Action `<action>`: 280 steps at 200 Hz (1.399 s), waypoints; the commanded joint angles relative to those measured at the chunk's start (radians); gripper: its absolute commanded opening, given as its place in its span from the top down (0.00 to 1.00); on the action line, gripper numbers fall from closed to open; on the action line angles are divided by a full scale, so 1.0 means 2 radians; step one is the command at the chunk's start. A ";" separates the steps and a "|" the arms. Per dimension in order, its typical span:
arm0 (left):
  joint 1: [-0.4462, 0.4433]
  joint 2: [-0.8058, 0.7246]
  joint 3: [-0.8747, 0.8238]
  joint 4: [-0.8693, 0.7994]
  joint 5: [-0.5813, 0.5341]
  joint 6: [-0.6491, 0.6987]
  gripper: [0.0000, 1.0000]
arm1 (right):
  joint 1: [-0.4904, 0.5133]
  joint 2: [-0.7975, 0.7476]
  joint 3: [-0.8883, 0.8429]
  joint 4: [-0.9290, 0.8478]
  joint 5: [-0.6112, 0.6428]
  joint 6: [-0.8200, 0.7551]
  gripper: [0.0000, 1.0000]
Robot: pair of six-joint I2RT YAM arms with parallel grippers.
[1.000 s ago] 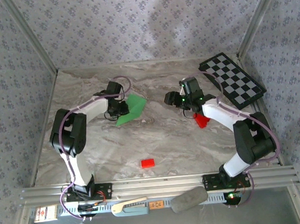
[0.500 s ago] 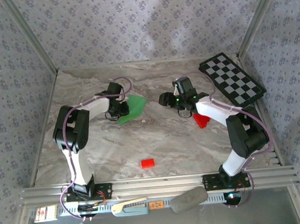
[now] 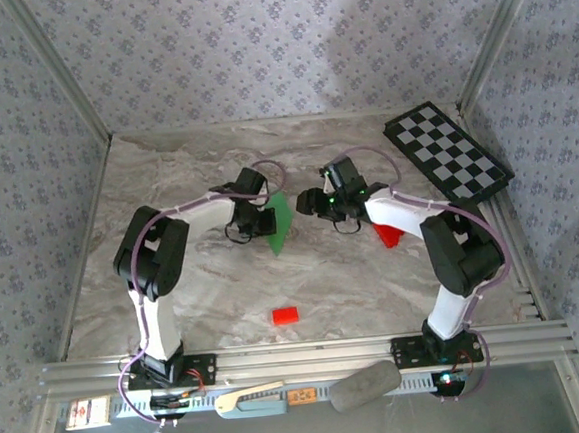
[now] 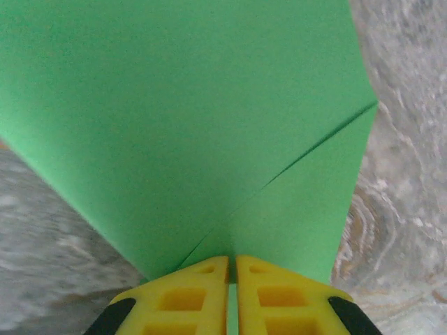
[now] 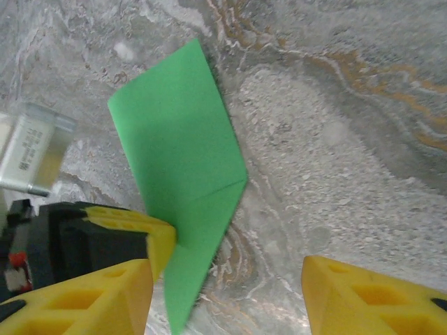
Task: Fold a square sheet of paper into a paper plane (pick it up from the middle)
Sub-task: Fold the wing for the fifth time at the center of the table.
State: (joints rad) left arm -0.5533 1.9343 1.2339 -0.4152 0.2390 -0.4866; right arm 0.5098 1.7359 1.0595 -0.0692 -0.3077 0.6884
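Top external view: the folded green paper [image 3: 279,220] lies near mid-table, touching the right side of the left pincer [image 3: 263,222]. The right pincer [image 3: 313,201] is just right of it, apart from it. In the left wrist view the left pincer's jaws are pressed together on the paper's near edge, and a diagonal crease runs up from them. The frame cuts off the paper's far part there. The right pincer's jaws gape wide, holding nothing. Whether the paper's lower tip touches the table [image 3: 354,272] is unclear.
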 commanded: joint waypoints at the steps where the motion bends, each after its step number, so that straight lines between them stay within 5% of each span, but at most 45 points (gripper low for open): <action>1: -0.003 0.005 -0.007 -0.003 0.011 0.008 0.89 | 0.008 0.018 0.007 0.012 -0.018 0.017 0.42; 91: 0.003 -0.008 -0.013 0.015 0.011 -0.013 0.89 | 0.032 0.102 0.062 0.007 -0.065 0.029 0.62; 148: 0.005 -0.010 -0.019 0.018 0.009 -0.014 0.91 | 0.028 0.138 0.121 -0.031 -0.044 0.014 0.75; 226: 0.012 -0.020 -0.021 0.024 0.017 -0.015 0.91 | 0.010 0.219 0.217 -0.118 -0.025 -0.010 0.75; 280: 0.013 -0.058 -0.029 0.033 0.032 -0.063 0.84 | 0.016 0.205 0.184 -0.128 0.002 0.055 0.75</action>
State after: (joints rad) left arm -0.5308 1.8988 1.1999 -0.3618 0.2741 -0.5423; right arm 0.5308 2.1544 1.4731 -0.2447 -0.3744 0.7197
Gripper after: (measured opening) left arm 0.141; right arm 0.251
